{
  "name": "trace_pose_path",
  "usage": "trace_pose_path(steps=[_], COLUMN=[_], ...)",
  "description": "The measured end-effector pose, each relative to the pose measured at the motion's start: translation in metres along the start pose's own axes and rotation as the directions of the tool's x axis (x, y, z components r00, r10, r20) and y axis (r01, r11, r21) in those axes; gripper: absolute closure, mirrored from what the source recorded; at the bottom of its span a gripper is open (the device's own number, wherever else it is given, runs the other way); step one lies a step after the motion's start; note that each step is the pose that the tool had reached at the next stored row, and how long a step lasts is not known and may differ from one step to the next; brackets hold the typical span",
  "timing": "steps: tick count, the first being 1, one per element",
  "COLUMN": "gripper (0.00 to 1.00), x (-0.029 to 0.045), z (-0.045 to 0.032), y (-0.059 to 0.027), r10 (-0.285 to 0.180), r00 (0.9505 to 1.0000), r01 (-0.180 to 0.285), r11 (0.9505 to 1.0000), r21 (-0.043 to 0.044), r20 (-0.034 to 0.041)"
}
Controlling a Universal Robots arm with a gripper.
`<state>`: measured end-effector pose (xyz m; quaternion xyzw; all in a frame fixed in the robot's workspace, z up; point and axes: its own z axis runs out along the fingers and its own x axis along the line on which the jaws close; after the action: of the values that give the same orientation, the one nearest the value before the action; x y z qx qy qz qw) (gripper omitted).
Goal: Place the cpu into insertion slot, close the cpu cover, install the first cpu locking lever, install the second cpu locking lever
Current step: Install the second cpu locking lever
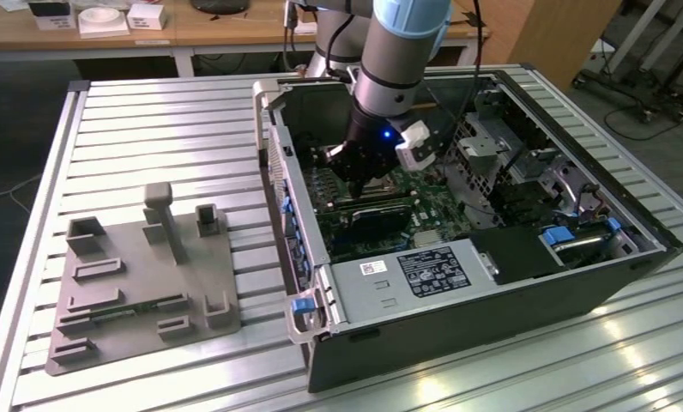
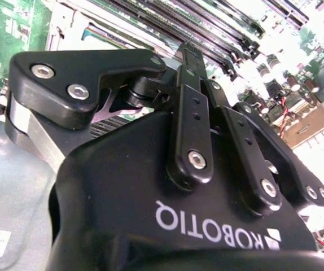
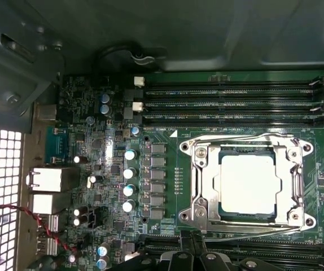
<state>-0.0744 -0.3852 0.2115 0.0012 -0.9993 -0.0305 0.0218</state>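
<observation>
Already the cpu (image 3: 248,184) sits inside the insertion slot (image 3: 198,186).

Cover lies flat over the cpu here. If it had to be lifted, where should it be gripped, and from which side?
Probably one outer rail of the cover, pinched from above across its thin edge. It lies flat and its centre is cut out, with the cpu showing through, so only the frame offers metal. The hinged edge cannot be told.

An open computer case (image 1: 468,249) is laid on a slatted metal table (image 1: 147,120). The arm's gripper (image 1: 359,176) is lowered inside it, over the green circuit board (image 1: 433,202) (a grey fixture plate (image 1: 135,283) is set just beside the case).
</observation>
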Motion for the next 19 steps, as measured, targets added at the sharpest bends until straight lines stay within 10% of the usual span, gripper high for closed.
trace_pose_path(steps=[19], gripper=[0.90], x=[-0.0004], z=[0.0086], y=[-0.0006], r10=[0.000], r00=[1.0000], r01=[0.000], r11=[1.0000], r21=[-0.0072], r20=[0.0000])
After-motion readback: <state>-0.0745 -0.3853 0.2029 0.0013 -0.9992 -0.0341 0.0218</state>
